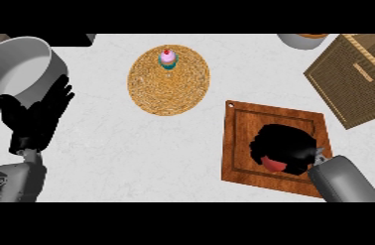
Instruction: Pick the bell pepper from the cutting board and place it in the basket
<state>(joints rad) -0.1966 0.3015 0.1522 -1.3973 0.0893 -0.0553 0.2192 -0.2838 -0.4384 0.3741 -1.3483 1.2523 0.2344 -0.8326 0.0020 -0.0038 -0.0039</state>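
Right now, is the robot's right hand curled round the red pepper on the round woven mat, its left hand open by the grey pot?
Not quite. In the head view the right hand curls round the red pepper on the wooden cutting board, not the round woven mat. The left hand is open by the grey pot.

The right hand (284,146) curls its fingers round the bell pepper (275,164), while the left hand (35,116) rests open, fingers up.
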